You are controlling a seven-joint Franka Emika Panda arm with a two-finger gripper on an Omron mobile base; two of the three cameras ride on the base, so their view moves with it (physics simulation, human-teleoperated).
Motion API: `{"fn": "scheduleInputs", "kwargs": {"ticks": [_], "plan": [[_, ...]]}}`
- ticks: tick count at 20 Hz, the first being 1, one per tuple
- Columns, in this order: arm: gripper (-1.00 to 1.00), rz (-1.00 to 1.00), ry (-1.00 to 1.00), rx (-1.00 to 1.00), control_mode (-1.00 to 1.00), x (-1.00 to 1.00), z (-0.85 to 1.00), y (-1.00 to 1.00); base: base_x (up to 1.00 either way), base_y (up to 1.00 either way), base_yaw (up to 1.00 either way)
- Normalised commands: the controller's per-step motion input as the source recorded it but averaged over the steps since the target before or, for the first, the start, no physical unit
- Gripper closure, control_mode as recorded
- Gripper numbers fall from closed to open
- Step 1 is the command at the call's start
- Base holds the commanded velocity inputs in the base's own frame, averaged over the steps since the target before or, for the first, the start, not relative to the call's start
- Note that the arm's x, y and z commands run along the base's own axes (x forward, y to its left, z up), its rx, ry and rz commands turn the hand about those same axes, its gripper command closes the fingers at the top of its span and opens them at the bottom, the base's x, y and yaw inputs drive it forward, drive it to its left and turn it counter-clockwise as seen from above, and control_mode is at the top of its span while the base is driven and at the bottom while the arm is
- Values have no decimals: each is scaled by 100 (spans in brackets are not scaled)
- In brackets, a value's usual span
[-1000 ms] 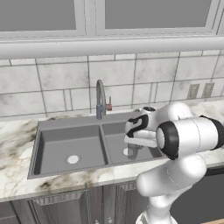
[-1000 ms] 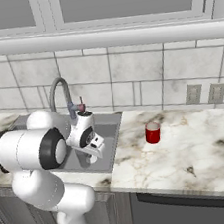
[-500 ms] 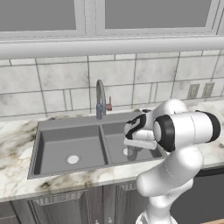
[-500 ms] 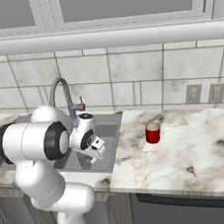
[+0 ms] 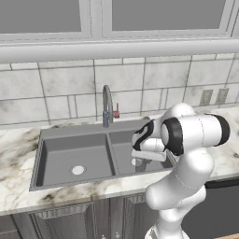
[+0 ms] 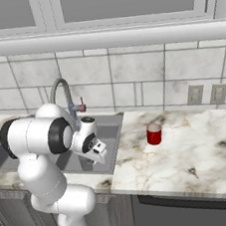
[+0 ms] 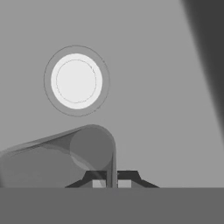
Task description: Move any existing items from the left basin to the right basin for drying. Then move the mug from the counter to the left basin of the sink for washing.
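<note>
Two wall outlets [image 6: 205,94] sat on the tiled backsplash [image 6: 131,77] behind the surface's rear edge. Glass-fronted upper cabinets [image 5: 93,16] hung above; dark lower cabinets [image 5: 70,224] stood below.

My left base camera sits behind me, looking forward and down on the dark-grey double-basin sink [image 5: 74,156] and the marble-veined stone bench [image 5: 18,144]. My right base camera faces the same sink [image 6: 110,135] from the other side, and both share the thin arched grey faucet [image 5: 107,105]. My hand camera looks closely at a basin floor's round pale drain [image 7: 76,81].
</note>
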Motion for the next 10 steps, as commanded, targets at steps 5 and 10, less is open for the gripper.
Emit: {"fn": "scheduleInputs", "kwargs": {"ticks": [5,10], "plan": [[100,0,0,0,-100,6,-15,0,0,0,0],[100,0,0,0,-100,6,-13,0,0,0,0]]}}
